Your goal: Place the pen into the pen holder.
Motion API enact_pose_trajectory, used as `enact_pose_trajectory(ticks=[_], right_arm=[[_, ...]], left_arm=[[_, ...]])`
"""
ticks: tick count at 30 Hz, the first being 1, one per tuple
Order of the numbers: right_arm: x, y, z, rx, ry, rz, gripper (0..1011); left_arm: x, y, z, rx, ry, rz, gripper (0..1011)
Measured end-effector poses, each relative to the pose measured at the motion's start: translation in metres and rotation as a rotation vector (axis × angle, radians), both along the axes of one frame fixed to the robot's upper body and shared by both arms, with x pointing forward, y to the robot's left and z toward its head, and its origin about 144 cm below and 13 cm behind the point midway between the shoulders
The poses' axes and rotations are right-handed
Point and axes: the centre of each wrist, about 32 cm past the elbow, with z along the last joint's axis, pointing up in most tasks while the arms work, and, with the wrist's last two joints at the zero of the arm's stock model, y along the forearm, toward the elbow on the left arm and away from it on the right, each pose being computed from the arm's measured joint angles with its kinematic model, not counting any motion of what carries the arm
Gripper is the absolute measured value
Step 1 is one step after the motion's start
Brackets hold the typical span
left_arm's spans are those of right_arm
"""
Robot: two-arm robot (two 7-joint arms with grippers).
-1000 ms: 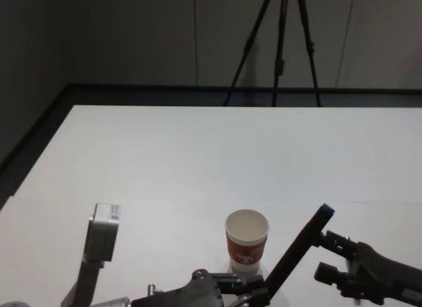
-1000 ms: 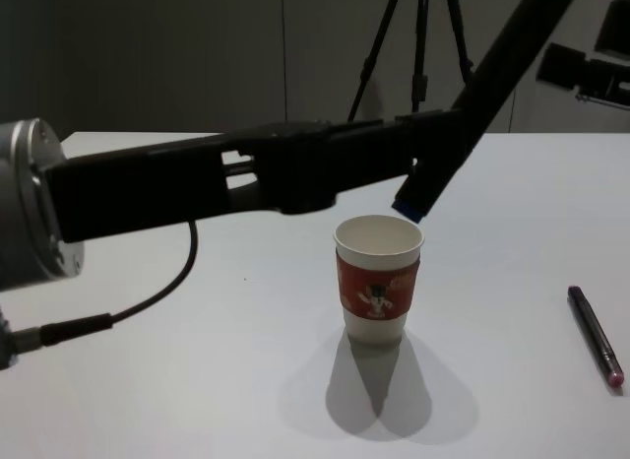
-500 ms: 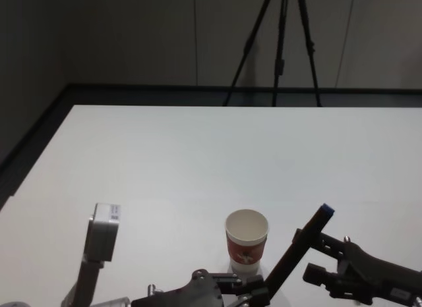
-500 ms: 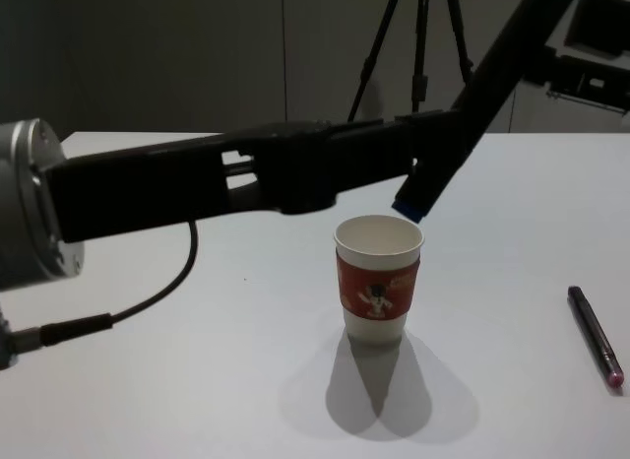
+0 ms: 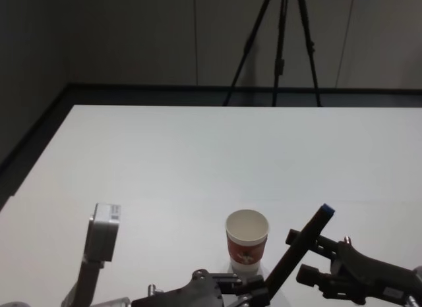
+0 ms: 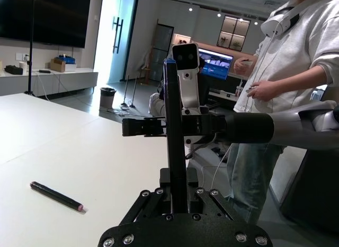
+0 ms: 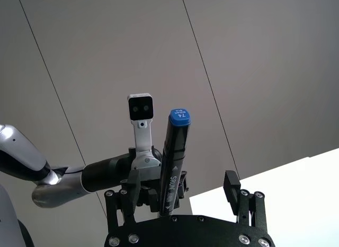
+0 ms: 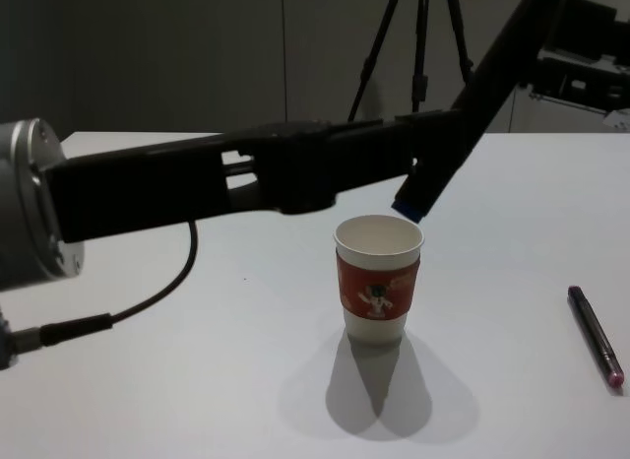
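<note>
The pen holder (image 5: 246, 244) (image 8: 378, 280) is a white paper cup with a red sleeve, standing upright on the white table. My left gripper (image 5: 258, 292) (image 8: 434, 152) (image 6: 176, 190) is shut on a black pen (image 5: 302, 242) (image 8: 484, 83) (image 6: 173, 125) with blue ends. The pen is tilted, its lower tip just above the cup's rim on the right side. My right gripper (image 5: 304, 257) (image 7: 180, 193) is open, its fingers either side of the pen's (image 7: 173, 154) upper half and not closed on it.
A second dark pen with a pink tip (image 8: 595, 334) (image 6: 55, 196) lies flat on the table to the right of the cup. A tripod (image 5: 277, 47) stands beyond the table's far edge. A person (image 6: 286, 72) stands behind the robot.
My right gripper has moved left toward the held pen, so its open fingers now sit around the pen's upper half. The left arm, pen and cup have not moved.
</note>
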Motion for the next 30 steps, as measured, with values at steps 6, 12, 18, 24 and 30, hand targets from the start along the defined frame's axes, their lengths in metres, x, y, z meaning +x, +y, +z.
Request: enact_pose_trajectory(ticks=[6,12,18,24,30], right_arm=[[0.0016,0.0036,-0.0006,-0.002,-0.007,0.006,1001],[0.0017,0.0046,-0.0009,-0.002,-0.009,0.006,1001],[0.0016,0.0039,-0.0007,-0.002,-0.008,0.004,1001],[0.0015,0.0037,-0.0005,-0.002,-0.008,0.004,1001],[0.0014,0.0035,-0.0005,-0.001,-0.007,0.004,1001]], left_arm=[[0.0000,0.0000,0.0000,0.000,0.000,0.000,163],[0.0000,0.0000,0.0000,0.000,0.000,0.000,163],[0.0000,0.0000,0.0000,0.000,0.000,0.000,161],[0.0000,0.0000,0.0000,0.000,0.000,0.000,163],[0.0000,0.0000,0.0000,0.000,0.000,0.000,163]])
